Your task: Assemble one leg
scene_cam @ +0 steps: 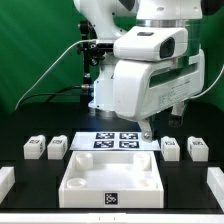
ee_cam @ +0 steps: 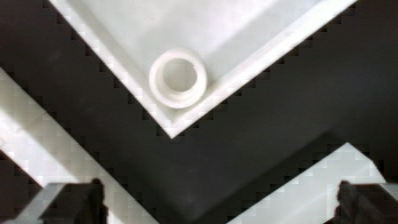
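Four small white legs with markers stand on the black table: two on the exterior view's left and two on its right. My gripper hangs in front of them, by the near right corner of the large white tray-like piece. In the wrist view the gripper is open and empty, its dark fingertips far apart. Below it lies a corner of the tray-like piece with a round socket. No leg shows in the wrist view.
The marker board lies flat behind the tray-like piece. White parts sit at the table's left edge and right edge. A green backdrop and cables are behind the arm.
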Controlling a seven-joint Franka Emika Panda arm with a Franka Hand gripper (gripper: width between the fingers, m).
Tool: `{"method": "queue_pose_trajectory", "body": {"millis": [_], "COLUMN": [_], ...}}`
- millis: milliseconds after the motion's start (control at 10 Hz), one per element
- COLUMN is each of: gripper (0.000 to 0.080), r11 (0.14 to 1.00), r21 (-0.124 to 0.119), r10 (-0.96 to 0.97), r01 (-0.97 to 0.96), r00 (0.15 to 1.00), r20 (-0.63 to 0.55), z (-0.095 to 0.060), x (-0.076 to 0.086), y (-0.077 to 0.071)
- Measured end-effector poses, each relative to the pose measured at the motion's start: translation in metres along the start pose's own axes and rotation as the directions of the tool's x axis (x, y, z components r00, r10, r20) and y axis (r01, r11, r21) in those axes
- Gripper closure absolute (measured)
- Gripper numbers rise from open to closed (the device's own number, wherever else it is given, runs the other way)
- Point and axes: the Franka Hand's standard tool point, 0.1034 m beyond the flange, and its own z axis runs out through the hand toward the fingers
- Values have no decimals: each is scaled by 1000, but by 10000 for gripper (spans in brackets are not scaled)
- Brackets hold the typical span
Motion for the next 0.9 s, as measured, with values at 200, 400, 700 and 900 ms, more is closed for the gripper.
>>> {"method": "queue_pose_trajectory", "body": {"millis": [200,400,700,900], "gripper": [150,150,150,150], "r11": [1000,1000,1000,993], "r21": [0,0,0,13], "r10": [0,0,-30,-116], "r01": [0,0,30,115], "r00": [1000,1000,1000,993], "r20": [0,0,0,14], "z": [0,0,1,10], "x": [0,0,0,-22], "y": [0,0,-2,-30]}}
